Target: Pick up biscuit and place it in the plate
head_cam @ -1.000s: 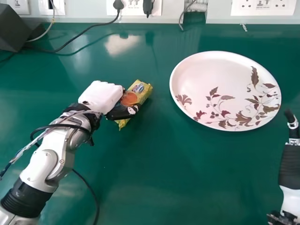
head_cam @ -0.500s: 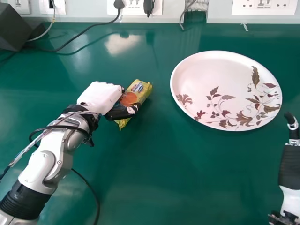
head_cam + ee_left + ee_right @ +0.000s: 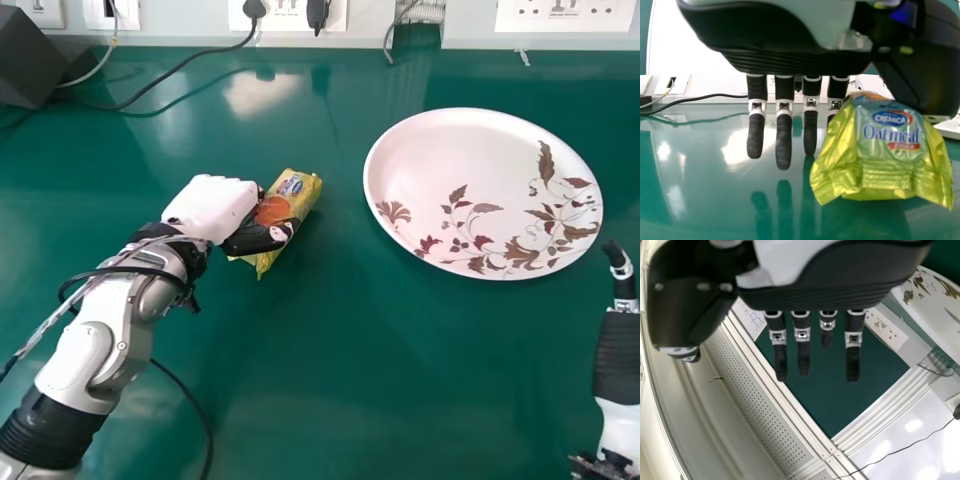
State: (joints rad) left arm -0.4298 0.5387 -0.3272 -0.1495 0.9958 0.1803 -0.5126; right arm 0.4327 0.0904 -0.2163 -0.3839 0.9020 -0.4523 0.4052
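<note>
Lining up my left hand with the biscuit pack

Working from the head view, I have my left hand (image 3: 210, 205) reaching in from the left, set over the yellow biscuit pack (image 3: 292, 195) with the black thumb (image 3: 255, 238) across the pack's near side. The pack lies at a slant, left of the plate (image 3: 470, 150) and well apart from it. In the left wrist view the fingers (image 3: 784, 135) point straight, a little spread, and the pack sits between them and the thumb, its crimped end facing me. I can't tell from here how firmly anything presses on it, or whether the wrapper is fully down on the green bench (image 3: 330, 370).

My right hand (image 3: 616, 355) is at the right edge of the head view, near the plate's lower right side; the right wrist view gives me its fingers (image 3: 853, 360) straight and slightly apart, holding nothing.

The plate is white and oval, with brown leaves along its near and right sides. At the far left of the bench I have a dark box (image 3: 30, 60) and a black cable (image 3: 150, 88); wall sockets (image 3: 565, 12) line the back.
</note>
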